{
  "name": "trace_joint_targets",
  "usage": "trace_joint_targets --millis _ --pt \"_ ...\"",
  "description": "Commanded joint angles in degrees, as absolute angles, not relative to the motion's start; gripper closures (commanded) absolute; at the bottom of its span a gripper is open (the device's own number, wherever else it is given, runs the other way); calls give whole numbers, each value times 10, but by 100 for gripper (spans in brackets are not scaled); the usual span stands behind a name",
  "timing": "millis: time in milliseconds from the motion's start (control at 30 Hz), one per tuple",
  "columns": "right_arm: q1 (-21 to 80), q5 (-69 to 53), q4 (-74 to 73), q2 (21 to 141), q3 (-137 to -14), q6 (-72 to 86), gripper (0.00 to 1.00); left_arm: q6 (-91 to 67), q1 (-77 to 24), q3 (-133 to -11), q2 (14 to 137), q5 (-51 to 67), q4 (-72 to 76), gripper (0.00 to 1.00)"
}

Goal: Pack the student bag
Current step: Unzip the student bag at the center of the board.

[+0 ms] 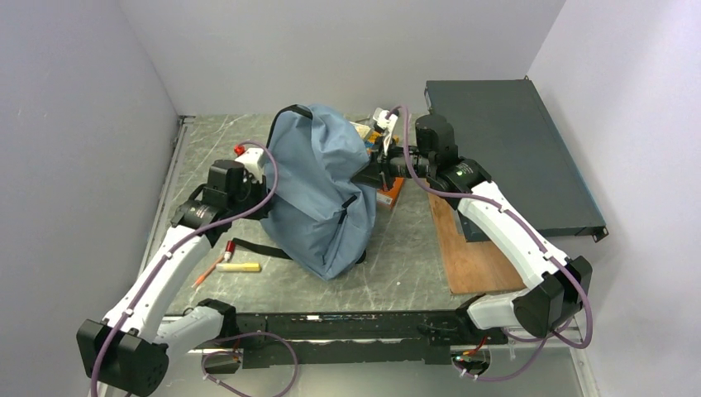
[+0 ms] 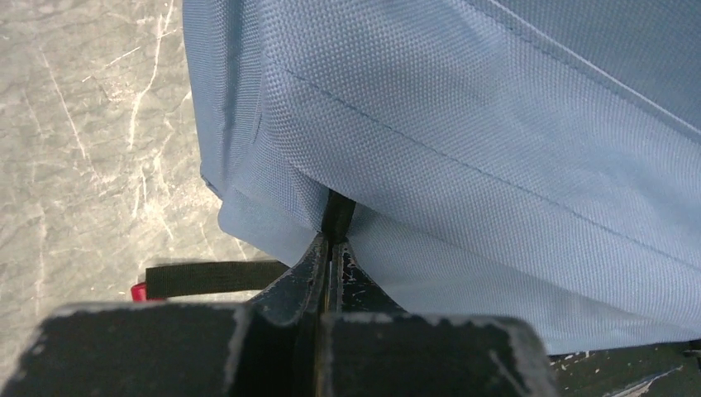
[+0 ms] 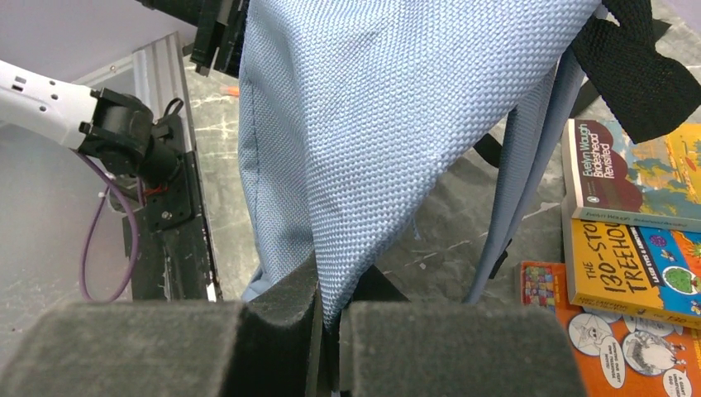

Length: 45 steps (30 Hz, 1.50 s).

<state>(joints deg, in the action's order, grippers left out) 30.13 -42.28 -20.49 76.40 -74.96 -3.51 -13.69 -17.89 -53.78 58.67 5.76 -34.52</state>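
The student bag, soft grey-blue fabric, stands raised in the middle of the table between both arms. My left gripper is at its left side. In the left wrist view its jaws are pressed together on a dark seam in a fold of the bag. From the right, my right gripper reaches in. The right wrist view shows it shut on a hanging flap of the bag's fabric. A grey-blue shoulder strap with a black end dangles beside that flap.
Several books lie on the table right of the bag, seen as an orange stack from above. A flat dark grey metal box and a wooden board fill the right side. A yellow marker and a red pen lie front left.
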Motion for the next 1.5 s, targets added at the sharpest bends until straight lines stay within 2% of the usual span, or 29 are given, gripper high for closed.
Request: trace_joint_targets --millis 0,167,300,533,667,933,1067,1233,1267,1333,1367,1433,1467 --pt "301 -405 -170 758 -779 -51 100 -124 -185 -556 549 70 -354 100" --pt "301 -337 -149 782 -797 -17 100 -176 -197 -549 532 149 -363 100" --pt "302 -305 -135 805 -812 6 100 -232 -246 -541 517 173 -355 100" --pt "303 -309 -104 822 -818 39 100 -343 -352 -535 525 235 -232 100" --pt "306 -263 -101 829 -836 67 100 -352 -418 -563 579 206 -232 100" --pt "336 -129 -3 798 -779 161 100 -355 -532 -582 673 150 -184 100" --pt "348 -110 39 790 -760 168 100 -355 -545 -597 703 135 -158 100" --pt "348 -127 33 770 -751 144 100 -329 -527 -600 687 76 -225 98" --pt "348 -137 34 766 -745 136 100 -325 -518 -604 680 76 -240 83" --pt "347 -160 39 756 -732 117 100 -310 -505 -603 654 77 -253 46" --pt "347 -173 40 752 -727 107 100 -299 -502 -600 636 75 -256 32" --pt "346 -196 41 742 -717 88 100 -269 -496 -599 593 61 -266 5" --pt "346 -208 43 738 -712 78 100 -253 -493 -605 574 50 -278 1"
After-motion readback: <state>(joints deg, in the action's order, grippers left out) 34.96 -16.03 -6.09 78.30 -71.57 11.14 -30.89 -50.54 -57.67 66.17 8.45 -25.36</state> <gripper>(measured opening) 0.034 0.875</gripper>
